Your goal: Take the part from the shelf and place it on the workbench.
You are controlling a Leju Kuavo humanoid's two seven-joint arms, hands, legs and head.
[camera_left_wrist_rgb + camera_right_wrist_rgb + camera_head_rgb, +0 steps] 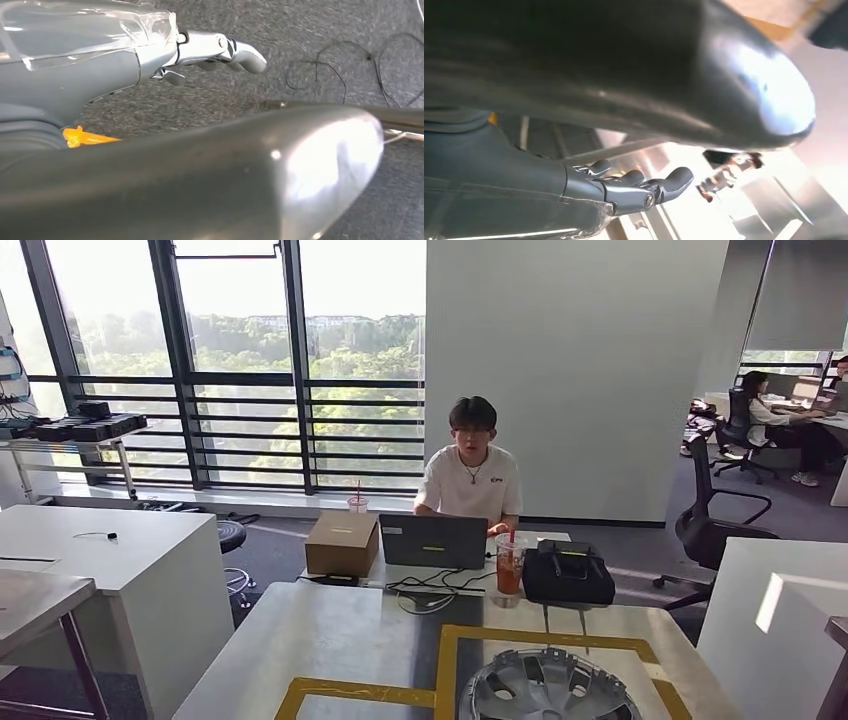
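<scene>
A silver wheel cover (548, 687) lies flat on the grey workbench (340, 640), inside a square of yellow tape at the near edge. My left hand (215, 50) hangs over grey carpet with its fingers stretched out and nothing in them. My right hand (639, 187) also hangs with its fingers extended and holds nothing; blurred bright metal frames lie beyond it.
A person sits behind a laptop (433, 540) at the far side of the bench. Beside the laptop are a cardboard box (342, 543), a cup of red drink (509, 564), a black bag (567, 575) and loose cables. White tables (120, 550) flank both sides.
</scene>
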